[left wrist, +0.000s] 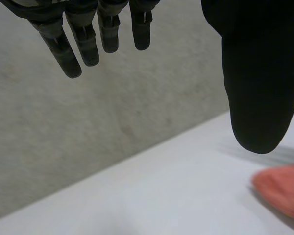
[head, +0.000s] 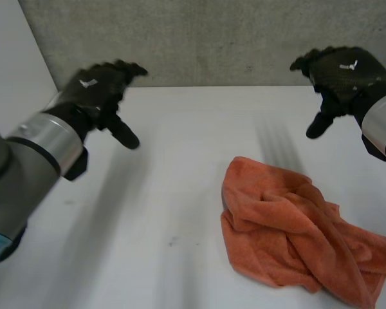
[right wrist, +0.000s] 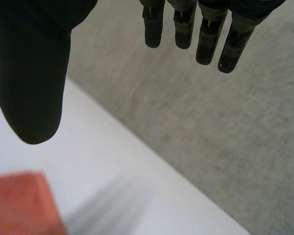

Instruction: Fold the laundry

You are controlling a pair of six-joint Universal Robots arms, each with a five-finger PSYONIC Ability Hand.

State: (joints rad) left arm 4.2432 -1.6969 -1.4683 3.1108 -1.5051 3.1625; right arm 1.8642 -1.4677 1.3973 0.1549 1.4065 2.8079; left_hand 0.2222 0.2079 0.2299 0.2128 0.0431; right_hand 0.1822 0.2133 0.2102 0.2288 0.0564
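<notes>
While left hand (head: 93, 90) and right hand (head: 347, 74) hang over white table (head: 148, 225), fingers (left wrist: 61, 49) straight, thumbs apart, nothing held. Crumpled orange towel (head: 289, 238) on table, near right hand's thumb tip, untouched, well apart from left fingers.

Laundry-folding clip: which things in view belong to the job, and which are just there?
Belongs to the job: orange towel, lying crumpled; left hand and right hand, both open, raised, clear of the towel.
Just there: white table under the towel; grey wall behind.
</notes>
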